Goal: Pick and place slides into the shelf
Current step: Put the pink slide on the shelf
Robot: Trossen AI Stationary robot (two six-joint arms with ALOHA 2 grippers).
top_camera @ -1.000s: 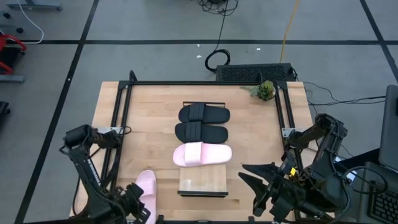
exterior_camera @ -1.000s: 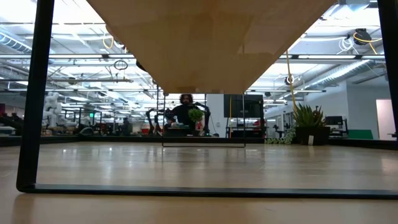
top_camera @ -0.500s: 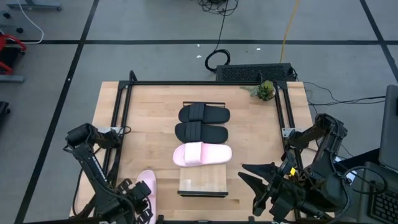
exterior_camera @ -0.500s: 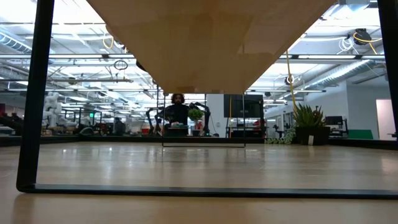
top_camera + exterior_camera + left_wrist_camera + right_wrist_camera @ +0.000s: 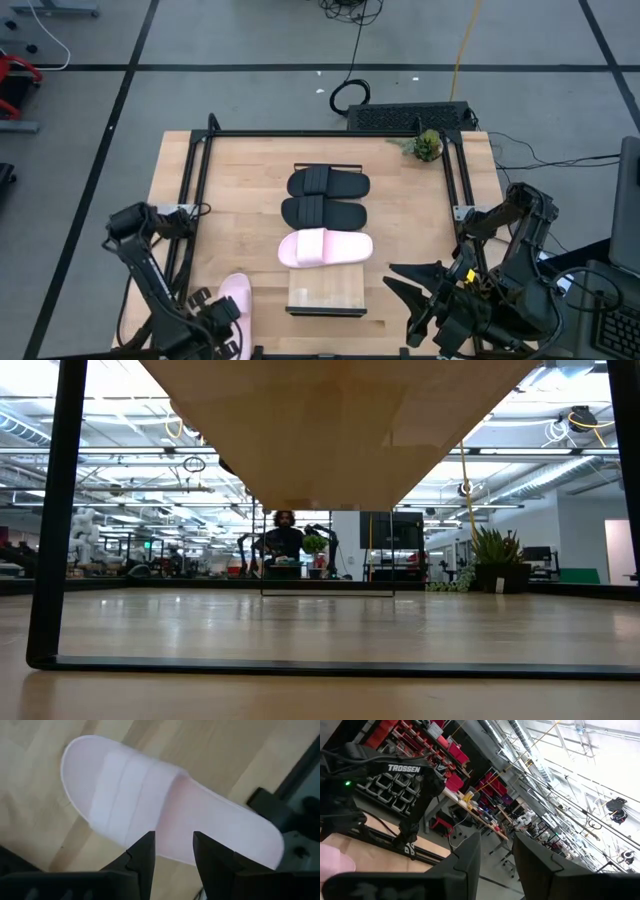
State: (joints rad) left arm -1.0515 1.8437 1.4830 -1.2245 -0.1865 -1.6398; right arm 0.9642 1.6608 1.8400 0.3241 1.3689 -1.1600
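Note:
The shelf (image 5: 326, 291) is a narrow pale board with black end frames in the table's middle; its underside (image 5: 320, 430) fills the top of the low view. Two black slides (image 5: 328, 183) (image 5: 324, 212) and one pink slide (image 5: 325, 247) lie across it on their soles. The second pink slide (image 5: 235, 294) (image 5: 165, 810) lies sole-down on the table near the near-left corner. My left gripper (image 5: 217, 322) (image 5: 172, 847) is part open well above the long side of that slide's middle. My right gripper (image 5: 410, 290) (image 5: 495, 852) waits open near the near-right edge.
Black frame rails (image 5: 190, 210) (image 5: 455, 190) run along the table's left and right sides. A small plant (image 5: 427, 146) stands at the far-right corner. Bare shelf board lies nearer than the pink slide. A person (image 5: 285, 538) sits far behind the table.
My left arm has swung a little while its gripper stays over the loose pink slide's middle, by its long side. The slide has not moved. The person in the background has shifted slightly.

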